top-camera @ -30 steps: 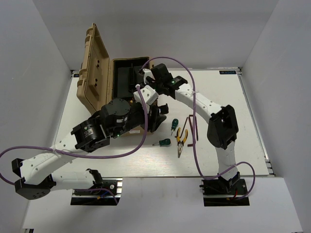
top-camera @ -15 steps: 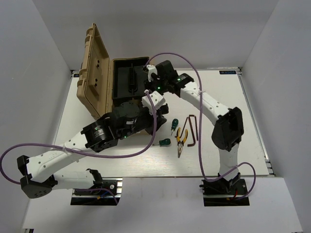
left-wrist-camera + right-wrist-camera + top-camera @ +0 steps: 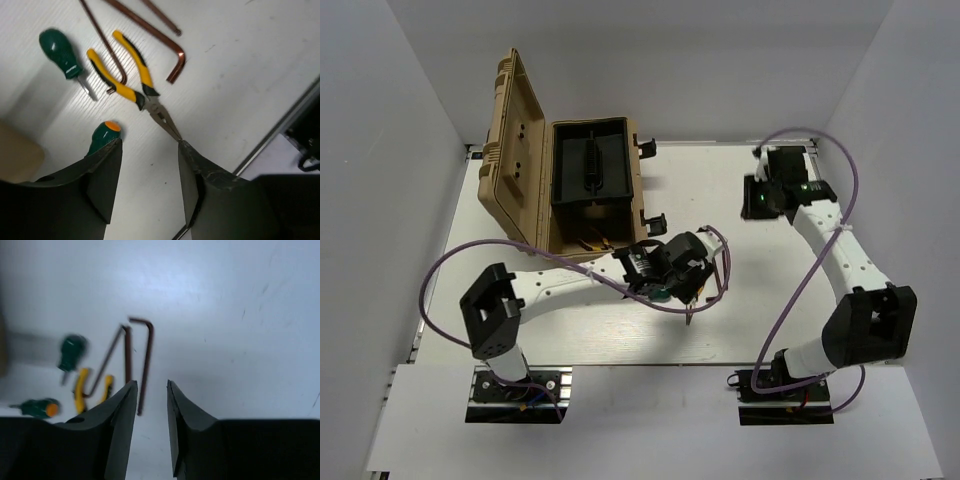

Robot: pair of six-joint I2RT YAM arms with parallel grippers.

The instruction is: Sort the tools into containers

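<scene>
While L gripper (image 3: 150, 146) gapes, pliers (image 3: 145, 97) lie near.

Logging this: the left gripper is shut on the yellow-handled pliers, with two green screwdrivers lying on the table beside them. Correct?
No. The left wrist view shows the left gripper open and empty, the yellow-handled pliers lying loose on the table beyond its fingertips. The two green screwdrivers do lie beside them.
</scene>
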